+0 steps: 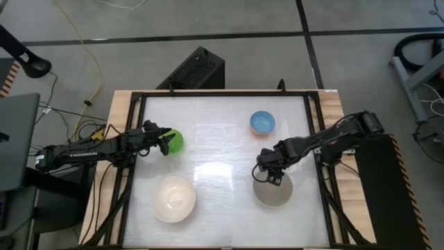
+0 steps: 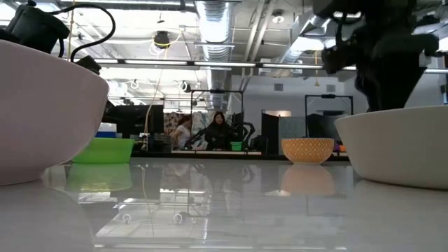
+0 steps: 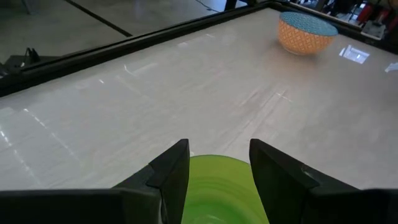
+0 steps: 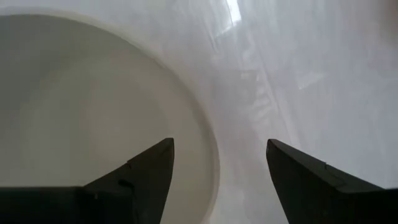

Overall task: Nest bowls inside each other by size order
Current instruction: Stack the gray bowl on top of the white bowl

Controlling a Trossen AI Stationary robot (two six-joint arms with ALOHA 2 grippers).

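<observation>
Four bowls rest on their bases on the white table. The green bowl [image 1: 177, 141] is at the left, the light blue bowl [image 1: 262, 123] at the far right, the cream-white bowl [image 1: 173, 198] at the near left and the grey-beige bowl [image 1: 273, 192] at the near right. My left gripper [image 1: 165, 141] is open, its fingers over the green bowl [image 3: 217, 190] at its left side. My right gripper [image 1: 269, 175] is open above the grey-beige bowl's far rim [image 4: 208, 155], one finger over the inside and one over the outside. I see no touch.
A dark frame [image 1: 139, 97] borders the table on its left, far and right sides. The light blue bowl has an orange patterned outside [image 3: 306, 34]. Bare tabletop [image 1: 215, 146] lies between the four bowls. People show in the room far behind the table [image 2: 217, 129].
</observation>
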